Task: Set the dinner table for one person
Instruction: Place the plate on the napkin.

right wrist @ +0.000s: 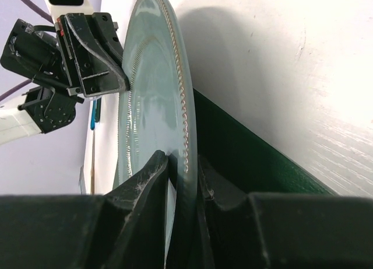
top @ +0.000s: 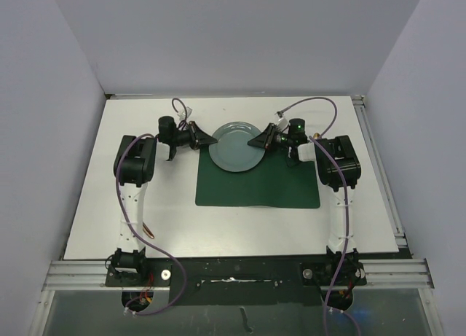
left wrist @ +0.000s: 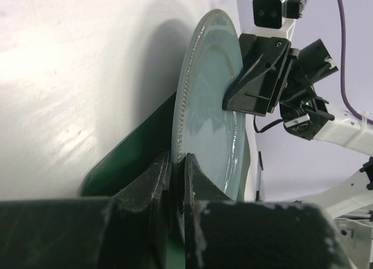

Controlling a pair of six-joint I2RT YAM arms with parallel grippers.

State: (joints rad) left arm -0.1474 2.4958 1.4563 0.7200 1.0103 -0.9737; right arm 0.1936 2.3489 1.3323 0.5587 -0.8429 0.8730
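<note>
A grey-green plate [top: 237, 147] with a beaded rim hangs over the far edge of the dark green placemat [top: 258, 186] on the white dinner table [top: 145, 212]. My left gripper [top: 210, 140] is shut on the plate's left rim; in the left wrist view the fingers [left wrist: 152, 187] pinch the rim of the plate [left wrist: 207, 94]. My right gripper [top: 255, 141] is shut on the plate's right rim; in the right wrist view the fingers [right wrist: 144, 181] clamp the plate [right wrist: 151, 100] edge above the placemat [right wrist: 245, 158].
Metal rails edge the table at the right [top: 378, 168] and near side [top: 233, 272]. Grey walls enclose the table on three sides. Purple cables loop over both arms.
</note>
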